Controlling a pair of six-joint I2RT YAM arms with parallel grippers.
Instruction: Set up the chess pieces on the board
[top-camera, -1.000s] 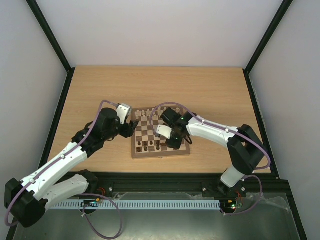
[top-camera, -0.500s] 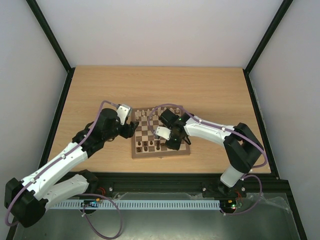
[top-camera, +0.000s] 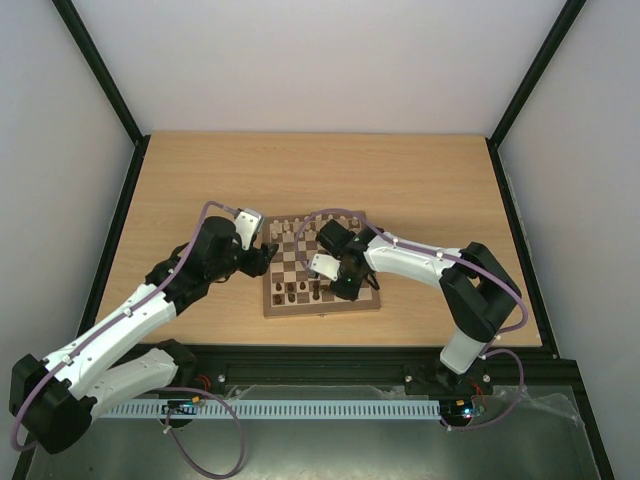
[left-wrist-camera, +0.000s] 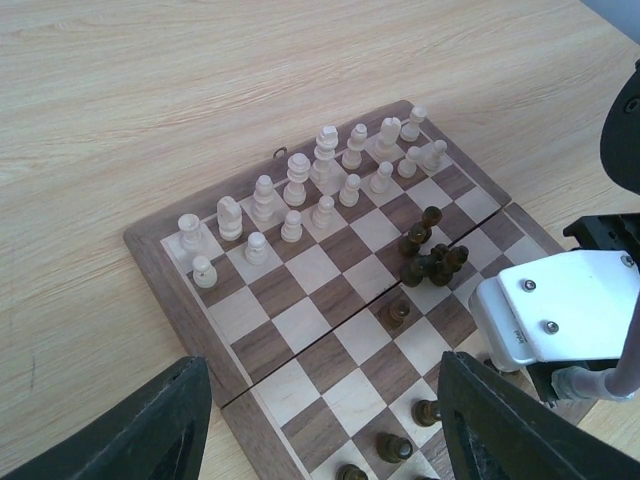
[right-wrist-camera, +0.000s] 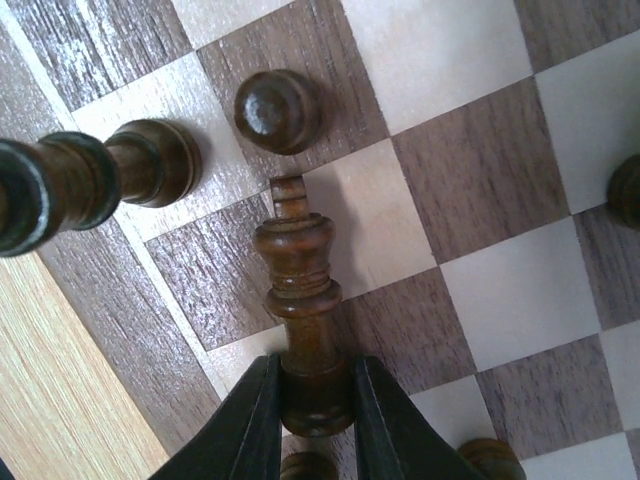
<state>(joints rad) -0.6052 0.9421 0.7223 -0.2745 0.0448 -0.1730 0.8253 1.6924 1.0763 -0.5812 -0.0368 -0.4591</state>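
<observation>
Bright, even light; chess pieces (left-wrist-camera: 299, 180) cast faint soft shadows; the right wrist view's leftmost dark piece (right-wrist-camera: 40, 195) is blurred.

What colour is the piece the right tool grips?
The piece is dark brown, clearest from the right wrist.

Wht/blk arms (top-camera: 110, 335), purple cables (top-camera: 212, 204), silver screws (left-wrist-camera: 549, 326)

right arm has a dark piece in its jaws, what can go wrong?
1. The jaws of the right gripper pinch the dark king only near its base, so it may slip when lifted.
2. Its head points at a dark pawn close by; a swing could topple that pawn or the tall dark piece beside it.
</observation>
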